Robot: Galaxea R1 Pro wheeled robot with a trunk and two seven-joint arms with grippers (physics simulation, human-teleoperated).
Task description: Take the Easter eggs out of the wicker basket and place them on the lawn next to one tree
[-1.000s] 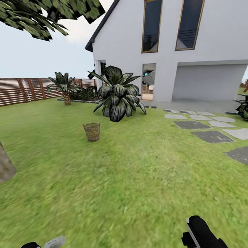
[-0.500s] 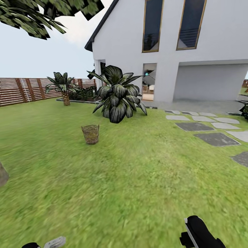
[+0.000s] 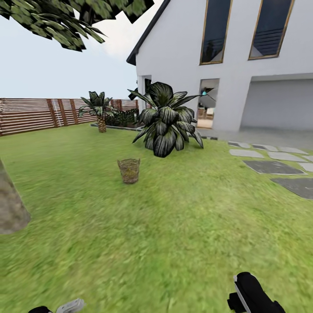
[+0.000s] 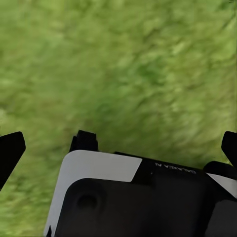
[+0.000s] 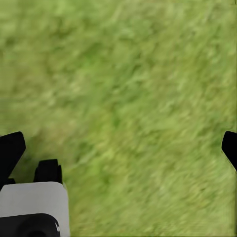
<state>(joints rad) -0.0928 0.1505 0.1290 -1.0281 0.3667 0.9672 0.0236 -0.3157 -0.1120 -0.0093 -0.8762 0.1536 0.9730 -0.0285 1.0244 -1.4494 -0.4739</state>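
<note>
The wicker basket (image 3: pixel 129 170) stands on the lawn (image 3: pixel 174 226) some way ahead, left of centre, in front of a big dark-leaved bush. The Easter eggs are hidden from here. The base of a tree's thick grey-tan trunk (image 3: pixel 11 208) rises at the left edge, with its leafy canopy (image 3: pixel 65 17) overhead. Both arms hang low: the left arm (image 3: pixel 65 306) and right arm (image 3: pixel 252 295) peek in at the head view's bottom edge. My left gripper (image 4: pixel 120 148) and right gripper (image 5: pixel 120 147) are open over bare grass, holding nothing.
A dark-leaved bush (image 3: pixel 167 124) and a small palm (image 3: pixel 100 111) stand behind the basket. The white house (image 3: pixel 226 65) and grey stepping stones (image 3: pixel 274 167) lie to the right. A brown slat fence (image 3: pixel 39 115) closes the far left.
The whole picture has shifted right, so the camera has turned left. More of the tree trunk shows at the left edge. The arms keep their places in the view.
</note>
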